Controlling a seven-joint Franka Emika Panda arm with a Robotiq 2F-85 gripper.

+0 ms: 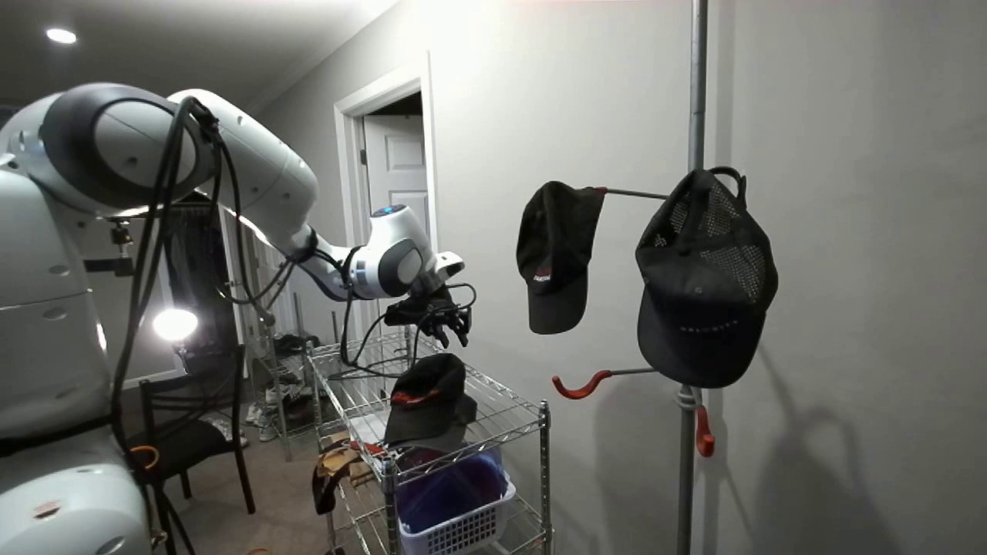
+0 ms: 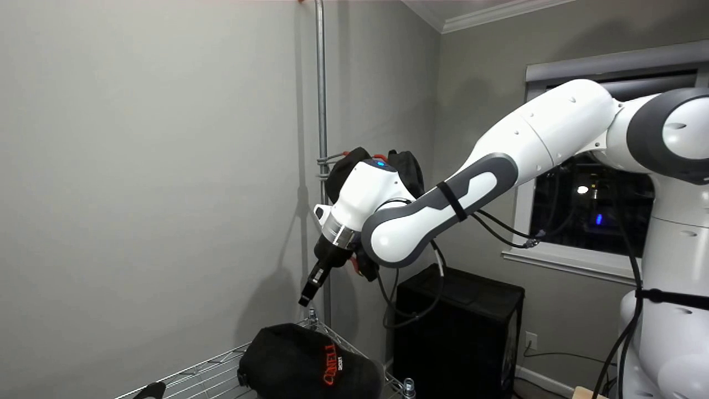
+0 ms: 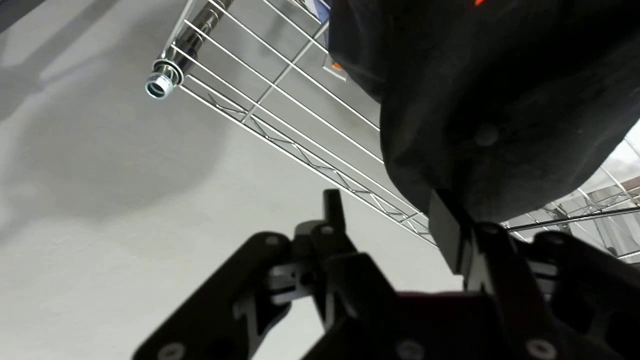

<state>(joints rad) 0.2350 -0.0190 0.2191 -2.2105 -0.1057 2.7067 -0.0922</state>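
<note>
My gripper (image 1: 455,341) is open and empty. It hangs just above a black cap (image 1: 428,397) with red lettering, which lies on the top shelf of a wire rack (image 1: 501,401). In an exterior view the gripper (image 2: 305,299) points down over the cap (image 2: 293,360), with a visible gap. In the wrist view the fingers (image 3: 385,197) are spread; the cap (image 3: 500,115) shows beyond the right finger, and the rack (image 3: 280,85) lies beyond. Two more black caps, a smaller-looking one (image 1: 559,254) and a mesh-backed one (image 1: 702,301), hang on a metal pole's hooks.
The metal pole (image 1: 698,92) stands near the wall and carries red-tipped hooks (image 1: 582,385). A white basket (image 1: 463,528) sits under the top shelf. A dark chair (image 1: 193,435) stands behind the rack. A large black box (image 2: 457,327) stands by the window.
</note>
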